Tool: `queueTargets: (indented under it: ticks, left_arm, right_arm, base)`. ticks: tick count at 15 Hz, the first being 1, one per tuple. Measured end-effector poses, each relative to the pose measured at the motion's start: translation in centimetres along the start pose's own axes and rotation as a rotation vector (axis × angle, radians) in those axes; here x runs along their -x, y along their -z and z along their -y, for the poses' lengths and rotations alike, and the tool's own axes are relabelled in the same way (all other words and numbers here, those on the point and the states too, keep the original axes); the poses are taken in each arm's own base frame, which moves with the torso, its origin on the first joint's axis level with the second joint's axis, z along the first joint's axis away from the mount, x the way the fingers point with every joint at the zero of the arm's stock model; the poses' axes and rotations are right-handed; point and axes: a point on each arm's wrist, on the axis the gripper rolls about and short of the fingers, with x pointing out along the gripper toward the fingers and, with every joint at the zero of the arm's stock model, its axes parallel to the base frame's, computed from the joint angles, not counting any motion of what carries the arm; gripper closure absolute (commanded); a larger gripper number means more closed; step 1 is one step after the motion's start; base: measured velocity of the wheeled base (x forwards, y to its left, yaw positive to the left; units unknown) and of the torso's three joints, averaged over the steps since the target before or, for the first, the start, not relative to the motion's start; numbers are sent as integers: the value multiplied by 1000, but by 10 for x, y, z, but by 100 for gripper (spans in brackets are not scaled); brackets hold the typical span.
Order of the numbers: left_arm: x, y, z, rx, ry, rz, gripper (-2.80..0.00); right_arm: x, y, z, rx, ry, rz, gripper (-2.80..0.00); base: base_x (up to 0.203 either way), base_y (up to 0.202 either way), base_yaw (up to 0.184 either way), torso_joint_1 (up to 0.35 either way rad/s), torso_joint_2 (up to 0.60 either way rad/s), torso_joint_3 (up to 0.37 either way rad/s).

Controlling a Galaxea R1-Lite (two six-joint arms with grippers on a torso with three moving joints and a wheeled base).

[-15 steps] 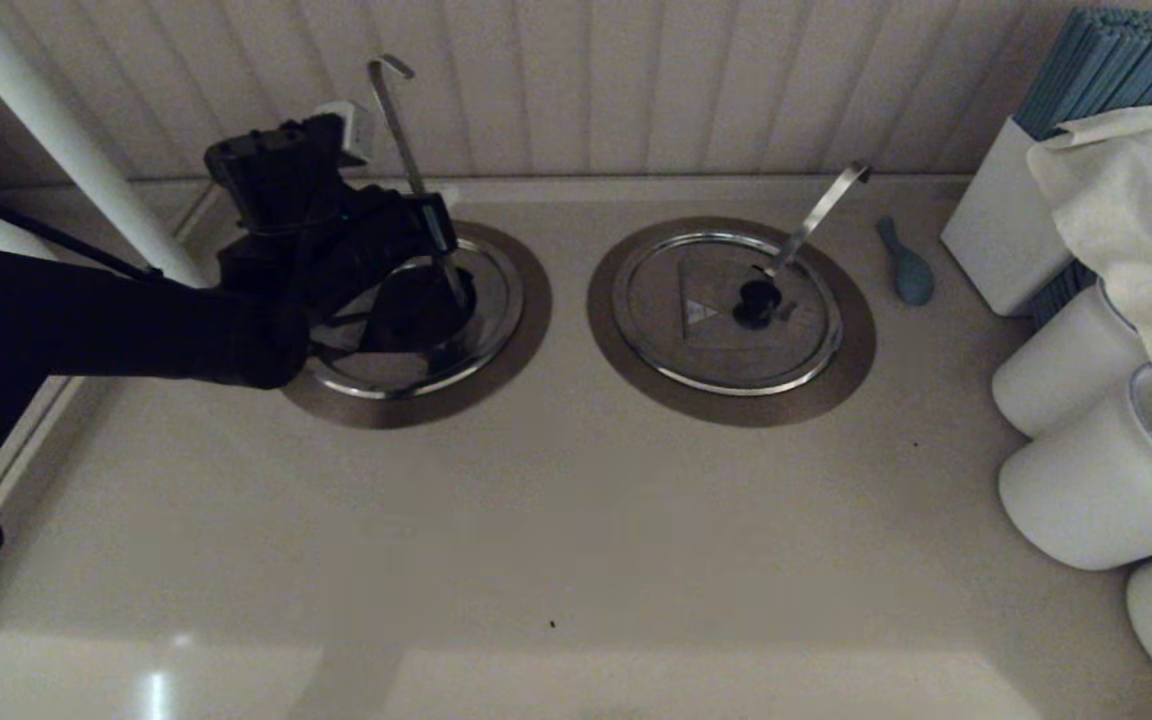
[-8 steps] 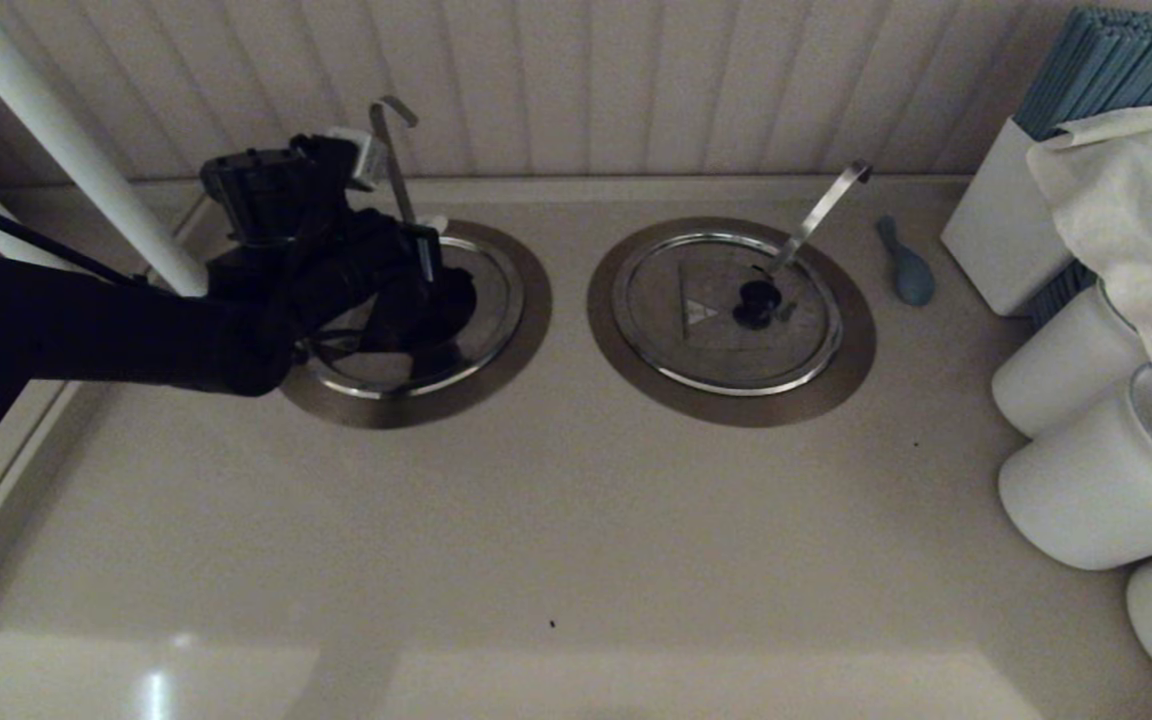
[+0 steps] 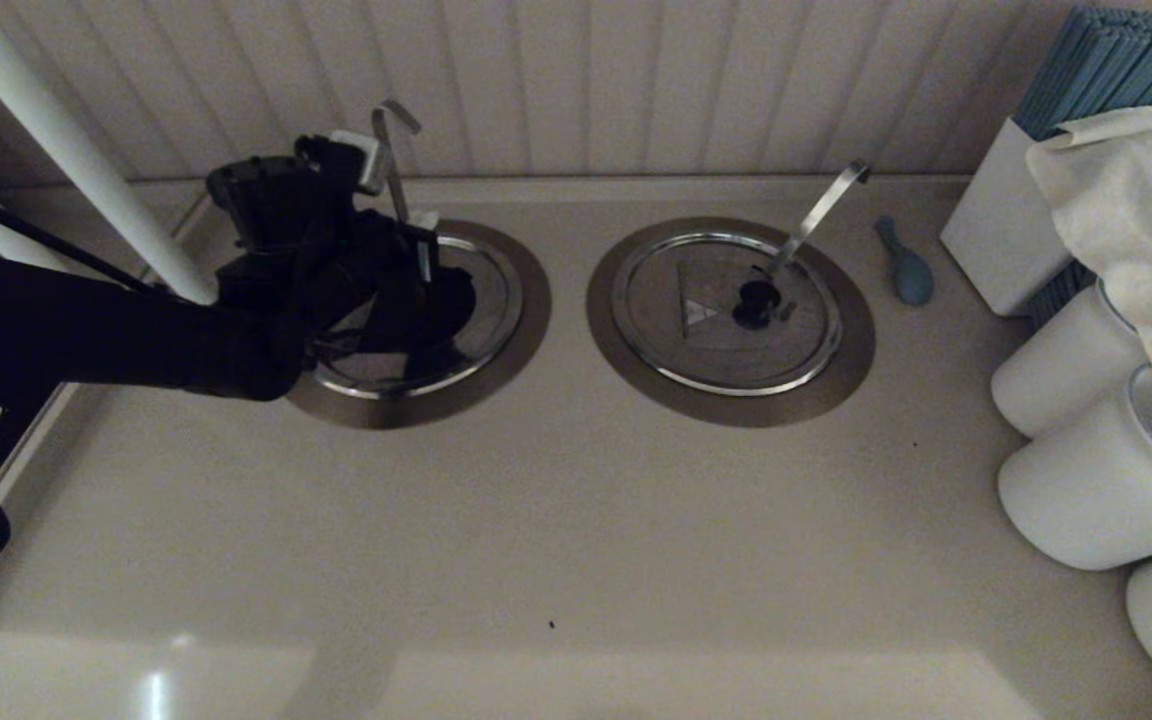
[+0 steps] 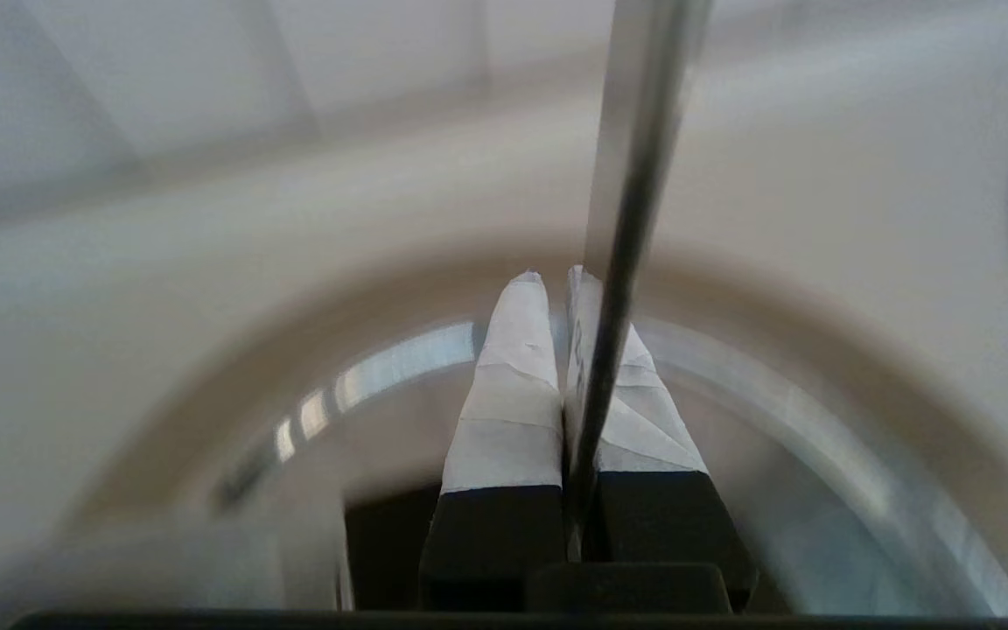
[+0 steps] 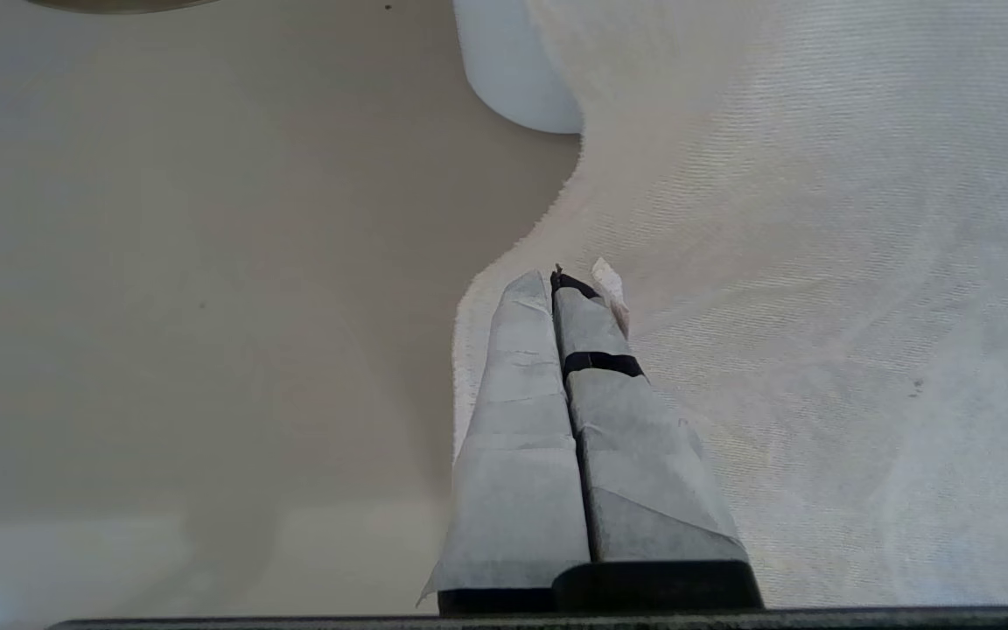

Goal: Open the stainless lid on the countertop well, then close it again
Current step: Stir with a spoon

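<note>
Head view: the left gripper (image 3: 423, 262) hangs over the stainless lid (image 3: 471, 330) seated in the countertop well (image 3: 521, 330) at rear left, hiding its knob; the twin lid (image 3: 726, 312) sits beside. Left wrist view: taped fingers (image 4: 513, 385) pinched on the ladle handle (image 4: 635, 175). Right wrist view: right gripper (image 5: 567, 289) clenched, empty, over white cloth (image 5: 819, 262) and beige counter (image 5: 163, 262).

Two wells: the countertop well (image 3: 511, 345) at nine o'clock, the twin well (image 3: 856, 350) beside it. Two lids: the stainless lid (image 3: 491, 300) and the twin lid (image 3: 716, 340). Three white cylinders (image 3: 1096, 480), perhaps more.
</note>
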Motion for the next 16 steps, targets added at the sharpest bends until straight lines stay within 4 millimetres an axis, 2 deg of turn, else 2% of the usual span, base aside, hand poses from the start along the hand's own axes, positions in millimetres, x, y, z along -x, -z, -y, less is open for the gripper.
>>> queueTargets:
  ticks: [4,8,12,16]
  left_arm:
    - [-1,-3,-1,107,8,34,0]
    - [10,-13,-8,289,160,-46,0]
    - [12,-7,-21,216,149,-88,0]
    - [16,8,-32,35,121,-170,0]
  right_arm:
    - [0,0,0,0,0,0,0]
    - [0,0,0,0,0,0,0]
    - [0,0,0,0,1,0,0]
    - [0,0,0,0,0,0,0]
  base:
    - [0,0,0,0,0,0]
    - [0,0,0,0,0,0]
    - [0,0,0,0,0,0]
    - [0,0,0,0,0,0]
